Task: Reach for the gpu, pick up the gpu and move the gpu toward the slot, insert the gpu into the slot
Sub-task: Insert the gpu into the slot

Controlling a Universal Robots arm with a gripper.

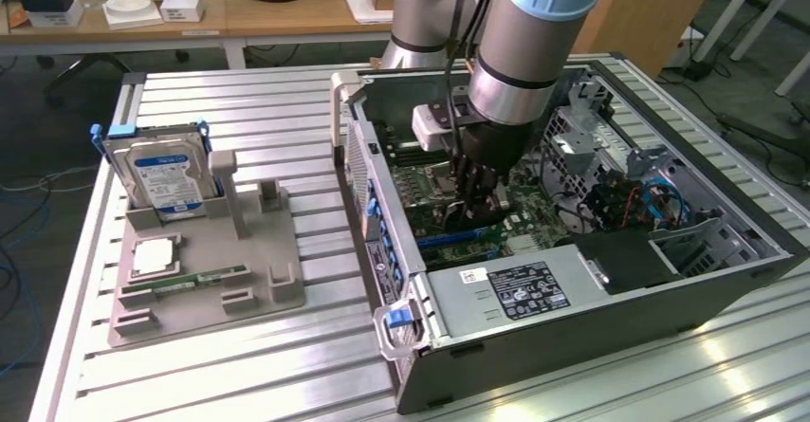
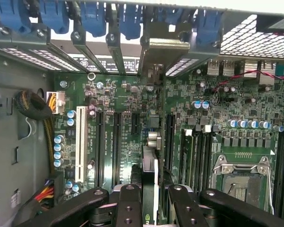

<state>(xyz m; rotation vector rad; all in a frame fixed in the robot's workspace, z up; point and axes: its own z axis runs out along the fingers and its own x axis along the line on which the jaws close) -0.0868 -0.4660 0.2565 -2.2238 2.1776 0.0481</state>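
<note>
My gripper [image 1: 480, 197] reaches down into the open computer case [image 1: 708, 280], low over the motherboard [image 1: 538, 215]. In the wrist view the gripper [image 2: 151, 201] is shut on the gpu [image 2: 150, 156], a thin dark card seen edge-on between the black fingers [image 2: 128, 203]. Its silvery bracket [image 2: 162, 49] stands at the case's rear row of bracket openings with blue clips [image 2: 92, 16]. The card stands upright along the line of the long black slots [image 2: 169, 137]. The slot directly beneath it is hidden by the card, so I cannot tell whether the card's edge is seated.
A grey fixture [image 1: 203, 251] beside the case holds a blue-labelled hard drive [image 1: 158, 171], a processor chip [image 1: 152, 256] and a green memory stick [image 1: 190, 278]. Inside the case are the power supply [image 1: 519, 289], a processor socket [image 2: 239, 177] and cable bundles [image 2: 35, 106].
</note>
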